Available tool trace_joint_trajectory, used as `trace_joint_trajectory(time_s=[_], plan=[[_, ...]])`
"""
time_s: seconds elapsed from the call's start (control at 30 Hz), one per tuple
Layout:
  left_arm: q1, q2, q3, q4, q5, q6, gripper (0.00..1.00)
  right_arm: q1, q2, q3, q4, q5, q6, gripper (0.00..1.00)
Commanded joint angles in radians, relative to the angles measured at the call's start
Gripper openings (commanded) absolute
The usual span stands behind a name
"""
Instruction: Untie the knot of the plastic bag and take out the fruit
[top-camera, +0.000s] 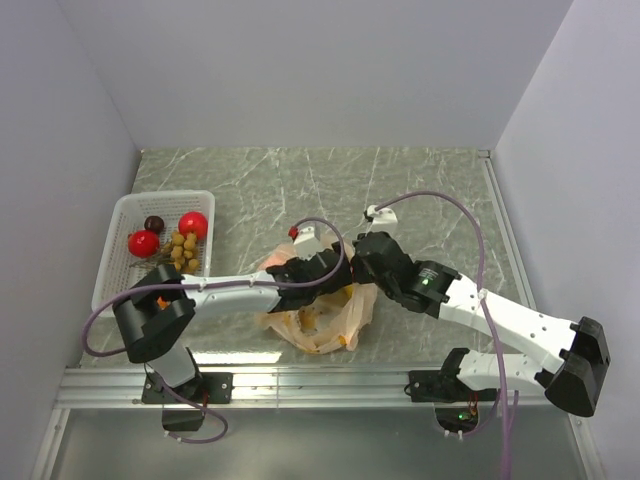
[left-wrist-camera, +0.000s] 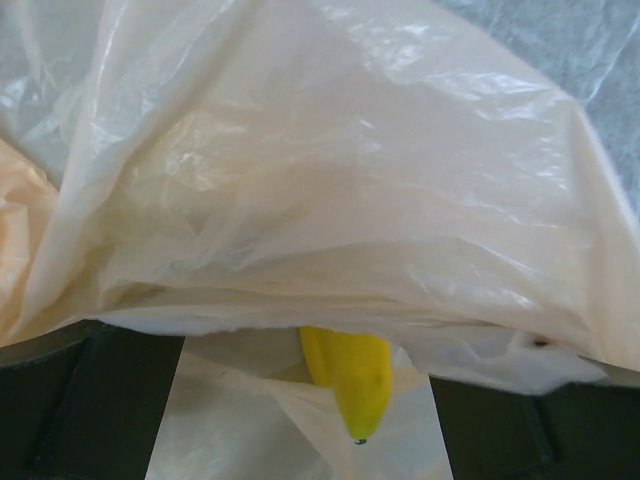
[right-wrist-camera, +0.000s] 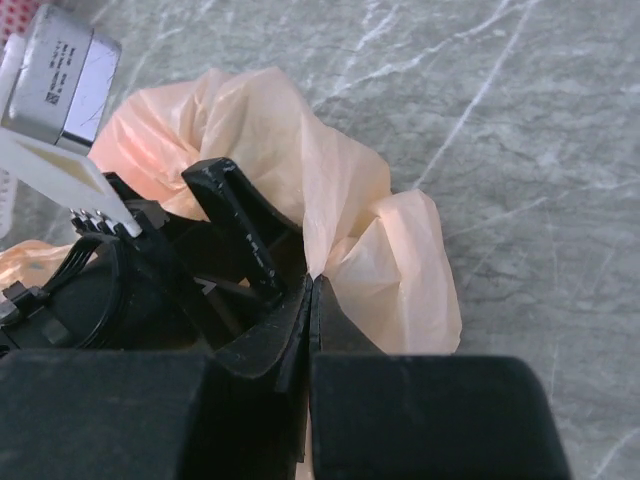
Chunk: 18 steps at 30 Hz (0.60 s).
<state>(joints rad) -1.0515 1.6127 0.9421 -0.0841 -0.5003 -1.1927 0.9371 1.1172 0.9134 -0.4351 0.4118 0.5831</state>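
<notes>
- Two grippers meet at the plastic bag (top-camera: 322, 322), which lies crumpled on the grey marbled table (top-camera: 300, 180) near the front edge, between the two arm bases.
- Right gripper (right-wrist-camera: 311, 283): its jaws are pressed together on a thin fold of the bag's peach plastic, and the fold stands up from the pinch.
- Left gripper (left-wrist-camera: 310, 420): its jaws are spread wide and grip nothing. The dark fingers (left-wrist-camera: 100, 400) sit at either side under a draped sheet of the bag.
- One yellow banana (left-wrist-camera: 350, 380) pokes out from under that sheet. Its tip lies between the left fingers and touches neither.
- From above, yellow-orange shapes show through the plastic; what they are cannot be told.
- White basket (top-camera: 120, 215), at the table's left, well apart from the bag, holds two red fruits (top-camera: 143, 243), a dark maroon one (top-camera: 153, 222) and a tan cluster (top-camera: 184, 250).
- Whether a knot remains cannot be told.
</notes>
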Motion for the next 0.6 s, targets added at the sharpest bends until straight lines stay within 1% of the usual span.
trace_joint_trajectory(time_s=[0.0, 0.17, 0.23, 0.27, 0.3, 0.33, 0.4, 0.43, 0.47, 0.53, 0.57], plan=[[-0.001, 0.032, 0.060, -0.014, 0.022, -0.018, 0.99, 0.032, -0.010, -0.018, 0.013, 0.035, 0.060, 0.00], [-0.001, 0.131, 0.115, -0.080, 0.045, -0.010, 0.99, 0.037, -0.023, -0.064, 0.033, 0.045, 0.069, 0.00], [-0.001, 0.171, 0.118, -0.075, 0.063, -0.007, 0.96, 0.035, -0.028, -0.074, 0.041, 0.056, 0.072, 0.00], [-0.001, 0.180, 0.115, -0.050, 0.084, -0.007, 0.91, 0.035, -0.028, -0.083, 0.041, 0.061, 0.073, 0.00], [-0.001, 0.187, 0.110, -0.043, 0.095, -0.007, 0.88, 0.035, -0.028, -0.087, 0.041, 0.076, 0.075, 0.00], [-0.001, 0.187, 0.106, -0.037, 0.103, -0.007, 0.81, 0.035, -0.030, -0.094, 0.041, 0.084, 0.077, 0.00], [-0.004, 0.171, 0.103, -0.036, 0.102, 0.010, 0.74, 0.032, -0.028, -0.105, 0.036, 0.107, 0.077, 0.00], [-0.005, 0.147, 0.097, -0.034, 0.098, 0.018, 0.68, 0.031, -0.028, -0.116, 0.035, 0.132, 0.075, 0.00], [-0.007, 0.133, 0.090, -0.036, 0.092, 0.025, 0.57, 0.025, -0.030, -0.120, 0.033, 0.143, 0.073, 0.00], [-0.011, 0.092, 0.077, -0.025, 0.103, 0.062, 0.47, -0.003, -0.030, -0.137, 0.041, 0.160, 0.061, 0.00], [-0.016, 0.076, 0.072, -0.025, 0.106, 0.073, 0.39, -0.015, -0.028, -0.140, 0.045, 0.165, 0.057, 0.00]])
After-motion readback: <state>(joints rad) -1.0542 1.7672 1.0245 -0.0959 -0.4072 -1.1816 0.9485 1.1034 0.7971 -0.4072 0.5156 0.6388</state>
